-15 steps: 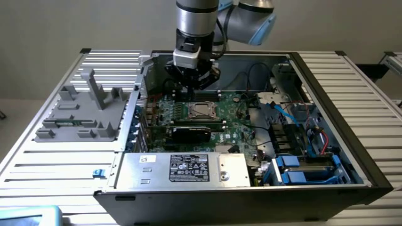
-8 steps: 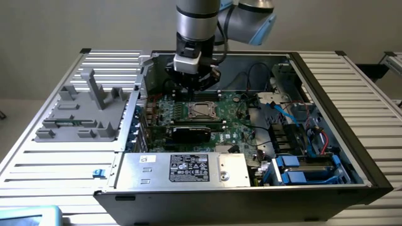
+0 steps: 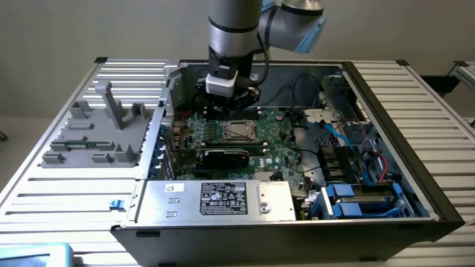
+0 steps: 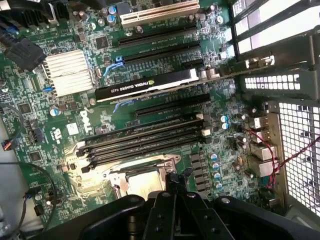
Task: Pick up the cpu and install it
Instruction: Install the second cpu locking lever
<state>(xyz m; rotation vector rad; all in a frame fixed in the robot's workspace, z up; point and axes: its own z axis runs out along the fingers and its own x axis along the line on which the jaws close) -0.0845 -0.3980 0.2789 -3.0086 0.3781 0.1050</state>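
The arm reaches down into the open computer case (image 3: pixel 415 183), which lies on its side on a slatted metal tabletop (image 3: pixel 67 183). Its tool (image 3: pixel 231 99) hangs just above the far edge of the motherboard (image 3: pixel 278 147), close behind the socket frame (image 3: pixel 238 130). In the wrist view the tool (image 4: pixel 172 187) has its fingers (image 4: pixel 172 179) pressed together, the dark tips meeting at a point directly over the edge of the socket frame (image 4: pixel 142 172) — whether they touch anything there cannot be told. The cpu (image 3: pixel 239 130) sits inside that frame, a pale metallic square with its shiny top facing up; the wrist view shows the cpu (image 4: pixel 142 186) as a light, flat surface partly hidden by the tool's black body. Just beside the socket run the long dark memory slots (image 4: pixel 145 137), and beyond them a black graphics card (image 4: pixel 145 86) stands in its slot near a ribbed silver heatsink (image 4: pixel 70 72). At the near edge of the case, in the exterior view, lies a big silver box bearing a white label (image 3: pixel 222 199), with blue drive brackets (image 3: pixel 349 200) toward the exterior view's right. On the tabletop at the exterior view's left — close beside the case — rests a grey moulded fixture (image 3: pixel 100 130).
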